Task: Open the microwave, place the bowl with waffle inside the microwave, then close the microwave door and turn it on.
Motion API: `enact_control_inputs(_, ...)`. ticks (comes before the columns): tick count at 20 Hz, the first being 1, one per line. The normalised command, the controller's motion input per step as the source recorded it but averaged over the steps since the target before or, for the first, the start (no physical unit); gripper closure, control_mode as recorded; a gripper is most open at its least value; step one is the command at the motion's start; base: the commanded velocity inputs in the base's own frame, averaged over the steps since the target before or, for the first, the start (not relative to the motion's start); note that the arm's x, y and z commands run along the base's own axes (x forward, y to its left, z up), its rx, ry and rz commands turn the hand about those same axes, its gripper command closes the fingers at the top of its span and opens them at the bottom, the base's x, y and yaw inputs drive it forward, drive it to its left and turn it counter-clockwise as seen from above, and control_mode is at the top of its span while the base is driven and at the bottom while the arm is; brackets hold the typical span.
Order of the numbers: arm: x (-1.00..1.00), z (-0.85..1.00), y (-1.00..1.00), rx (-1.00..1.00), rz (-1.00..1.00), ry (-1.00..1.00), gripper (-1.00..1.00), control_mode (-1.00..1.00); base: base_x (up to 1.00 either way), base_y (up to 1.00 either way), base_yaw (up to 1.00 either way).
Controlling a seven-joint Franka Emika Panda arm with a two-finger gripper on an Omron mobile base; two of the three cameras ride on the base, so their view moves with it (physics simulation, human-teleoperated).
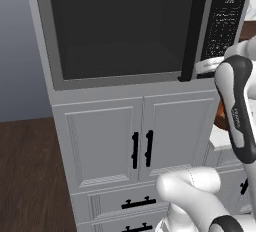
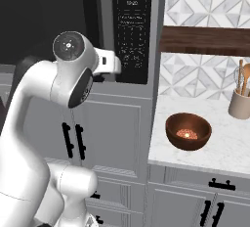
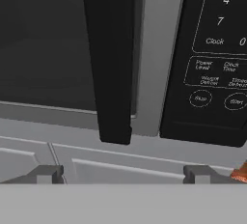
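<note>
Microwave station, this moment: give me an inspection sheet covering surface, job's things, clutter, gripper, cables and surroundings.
Surface: white marble counter right of the microwave.
Job's things: microwave with its door shut, black handle upright; bowl on the counter, something reddish-brown inside it.
Clutter: beige utensil jar at the counter's back.
Gripper: gripper open, jaws spread, facing the handle's lower end, not touching it.
Cables: nothing seen.
Surroundings: grey cabinets below, patterned tile wall and dark wood shelf above the counter.
</note>
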Motion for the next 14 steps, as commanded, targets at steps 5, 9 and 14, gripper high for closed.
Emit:
enact_control_inputs(5,0.33,0.21,-0.01,0.02,-0.01,0.09,-1.0,-1.0,0.0,0.0,0.0)
enact_control_inputs(9,0.34,0.0,0.0,0.0,0.0,-0.01,-1.0,-1.0,0.0,0.0,0.0)
enact_control_inputs(14,0.39,0.0,0.01,0.0,-0.01,-0.14,-1.0,-1.0,0.0,0.0,0.0)
